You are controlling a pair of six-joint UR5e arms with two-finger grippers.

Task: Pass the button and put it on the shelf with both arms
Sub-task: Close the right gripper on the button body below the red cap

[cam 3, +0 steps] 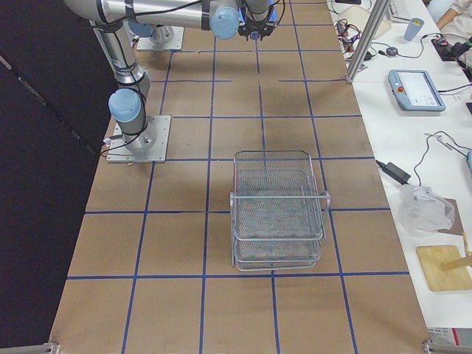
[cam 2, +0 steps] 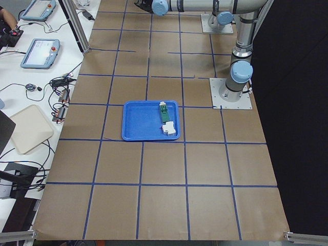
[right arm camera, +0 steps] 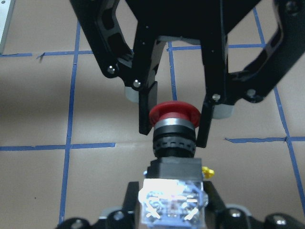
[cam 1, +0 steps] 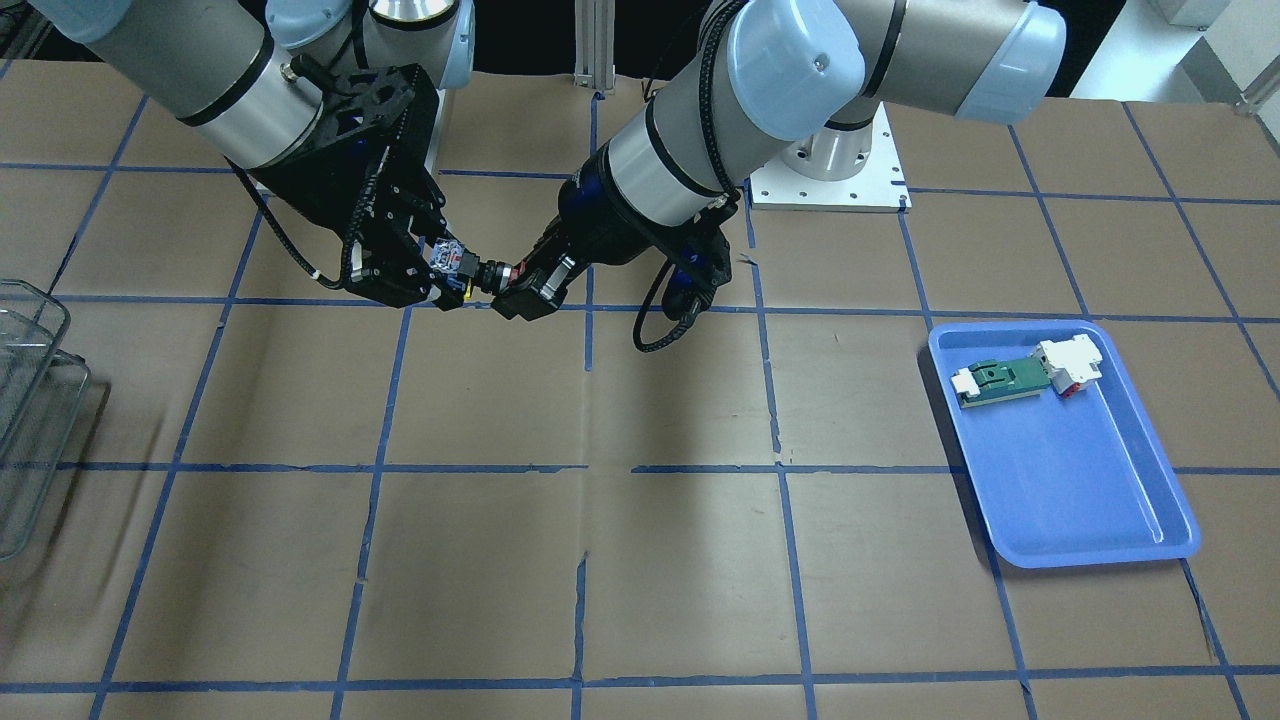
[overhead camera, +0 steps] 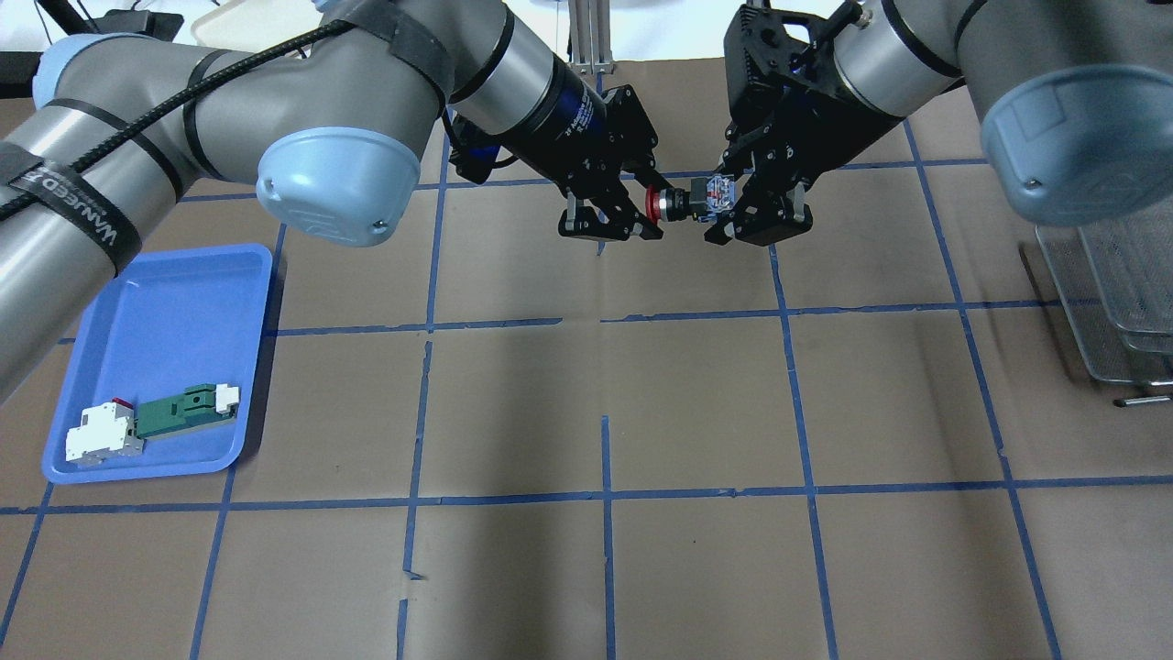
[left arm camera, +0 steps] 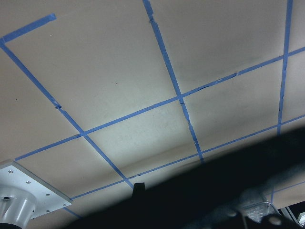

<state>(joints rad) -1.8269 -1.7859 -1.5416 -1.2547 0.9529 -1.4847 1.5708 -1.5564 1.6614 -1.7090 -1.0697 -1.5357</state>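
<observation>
The button point(overhead camera: 683, 202), with a red cap, black collar and blue-and-white rear block, is held in mid-air between both grippers over the far middle of the table. My left gripper point(overhead camera: 652, 206) is shut on its red cap end. In the right wrist view its fingers point(right arm camera: 147, 107) flank the cap of the button point(right arm camera: 174, 126). My right gripper point(overhead camera: 724, 206) is closing on the rear block. In the front view the button point(cam 1: 470, 270) bridges the right gripper point(cam 1: 445, 272) and the left gripper point(cam 1: 505, 283). The wire-mesh shelf point(cam 3: 280, 214) stands at the table's right end point(overhead camera: 1118, 302).
A blue tray point(overhead camera: 165, 302) on my left side holds a green-and-white component point(overhead camera: 179, 412) and a white block point(overhead camera: 101, 438). The table is brown paper with a blue tape grid. The left arm's base plate point(cam 1: 830, 170) is near the robot side.
</observation>
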